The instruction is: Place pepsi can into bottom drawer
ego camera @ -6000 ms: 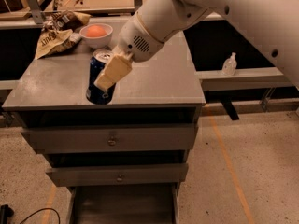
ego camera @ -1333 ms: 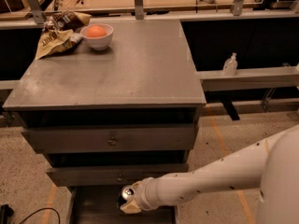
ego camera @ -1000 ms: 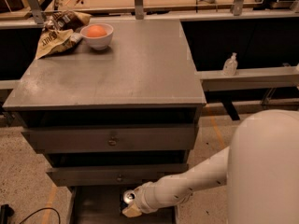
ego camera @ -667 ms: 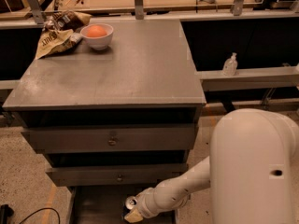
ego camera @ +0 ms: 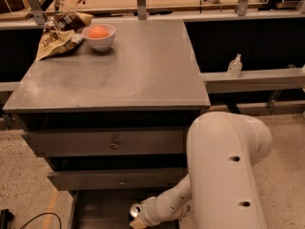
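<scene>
The pepsi can [ego camera: 135, 210] shows only its silver top, low inside the open bottom drawer [ego camera: 97, 210], at the drawer's right side. My gripper [ego camera: 138, 220] is down in the drawer, opening around the can, with a tan finger [ego camera: 138, 224] just below the can's top. The can's dark blue body is hidden by the gripper and wrist. My white arm [ego camera: 228, 171] fills the lower right and reaches down and left into the drawer.
The grey cabinet top [ego camera: 124, 70] holds a white bowl with an orange fruit [ego camera: 98, 36] and a snack bag [ego camera: 55, 37] at its back left. Two closed knobbed drawers [ego camera: 114, 142] sit above. A clear bottle [ego camera: 234, 66] stands on a ledge at right. A black cable [ego camera: 28, 219] lies on the floor.
The gripper carried the can from the cabinet top down into the bottom drawer. In the last second it sank lower and the arm swung to the left.
</scene>
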`<move>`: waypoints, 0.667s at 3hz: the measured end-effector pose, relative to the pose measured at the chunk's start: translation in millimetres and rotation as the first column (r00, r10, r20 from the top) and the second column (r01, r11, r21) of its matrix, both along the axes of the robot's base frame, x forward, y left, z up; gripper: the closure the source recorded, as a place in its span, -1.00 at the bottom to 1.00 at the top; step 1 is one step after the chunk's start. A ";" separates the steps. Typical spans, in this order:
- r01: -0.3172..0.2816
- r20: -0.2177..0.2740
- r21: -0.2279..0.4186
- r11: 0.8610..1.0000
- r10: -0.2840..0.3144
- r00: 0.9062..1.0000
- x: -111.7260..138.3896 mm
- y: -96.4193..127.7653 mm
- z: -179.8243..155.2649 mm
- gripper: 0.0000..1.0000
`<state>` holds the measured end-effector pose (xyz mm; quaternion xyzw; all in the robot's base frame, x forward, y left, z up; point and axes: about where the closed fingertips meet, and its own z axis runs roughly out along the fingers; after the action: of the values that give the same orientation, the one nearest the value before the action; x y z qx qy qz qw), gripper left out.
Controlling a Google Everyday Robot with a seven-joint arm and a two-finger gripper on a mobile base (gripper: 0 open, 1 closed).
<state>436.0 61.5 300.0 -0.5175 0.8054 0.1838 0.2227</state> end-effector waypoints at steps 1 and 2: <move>-0.003 0.017 0.011 1.000 0.003 1.000 9.0 3.4 -29.1 0.24; 0.010 -0.003 0.014 1.000 -0.010 1.000 15.2 7.3 -62.6 -0.23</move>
<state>451.2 68.8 237.5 -0.5115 0.8071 0.1891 0.2262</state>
